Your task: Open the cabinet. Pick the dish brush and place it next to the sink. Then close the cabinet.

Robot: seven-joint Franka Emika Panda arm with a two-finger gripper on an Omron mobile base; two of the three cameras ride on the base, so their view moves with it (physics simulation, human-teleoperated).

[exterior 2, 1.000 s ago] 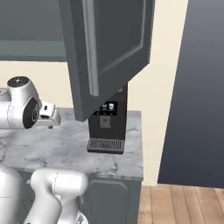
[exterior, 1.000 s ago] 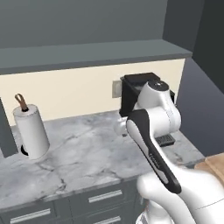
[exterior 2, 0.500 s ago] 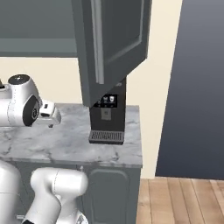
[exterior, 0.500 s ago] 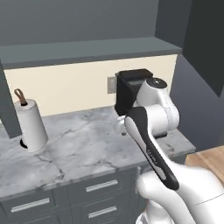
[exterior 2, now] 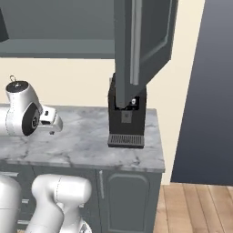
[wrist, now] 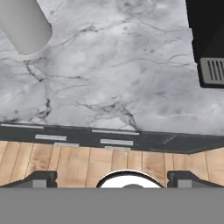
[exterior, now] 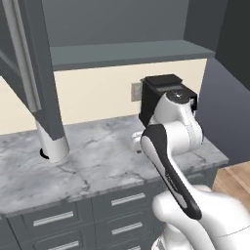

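- Standing open above the counter is the cabinet (exterior: 122,51), with one dark grey door (exterior: 31,68) swung out on the left and the other door (exterior 2: 143,45) swung out on the right.
- A long silver handle (exterior 2: 135,43) runs down the right door.
- The grey shelf (exterior: 127,52) inside looks bare from the left base view. I cannot see the dish brush anywhere, so I cannot tell where it is.
- The white arm (exterior: 171,146) bends up over the grey marble counter (exterior: 97,161).
- The gripper (wrist: 112,177) points down at the counter's front edge and the wood floor (wrist: 78,162). Its two dark fingers (wrist: 39,178) sit far apart, with nothing between them.
- A black coffee machine (exterior 2: 126,120) stands on the counter against the wall, under the right door.
- A white paper-towel roll (exterior: 52,144) stands on the counter behind the bottom of the left door.
- Low drawers (exterior: 122,207) with flat silver handles sit under the counter.
- A grey plate (exterior: 136,91) is on the cream wall next to the coffee machine.
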